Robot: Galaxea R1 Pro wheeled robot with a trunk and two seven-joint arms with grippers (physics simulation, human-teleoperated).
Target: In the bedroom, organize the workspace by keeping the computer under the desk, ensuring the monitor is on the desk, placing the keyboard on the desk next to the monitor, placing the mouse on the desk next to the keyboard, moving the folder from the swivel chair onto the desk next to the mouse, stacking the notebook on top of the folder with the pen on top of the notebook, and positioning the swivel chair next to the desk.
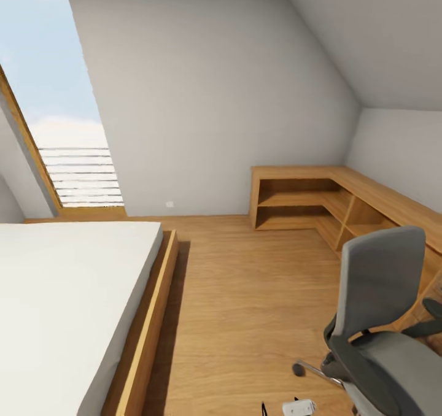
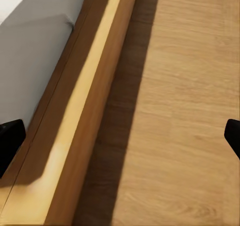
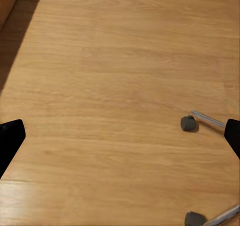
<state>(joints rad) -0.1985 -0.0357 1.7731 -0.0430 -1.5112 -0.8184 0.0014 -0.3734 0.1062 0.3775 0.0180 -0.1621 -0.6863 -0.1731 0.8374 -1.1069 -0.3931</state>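
Here, both end effectors (image 2: 120,141) (image 3: 120,141) hang spread open, the right over bare floor (image 3: 110,76), the left over the bed frame's edge and the floor beside it; swivel chair (image 1: 380,336) seemingly empty.

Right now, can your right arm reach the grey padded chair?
Probably yes: the grey padded swivel chair stands close on the right, with bare wooden floor under the open right end effector and chair casters nearby.

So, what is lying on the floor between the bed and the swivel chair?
Nothing: in the head view, bare wooden floor runs from the bed frame to the swivel chair and its chrome base.
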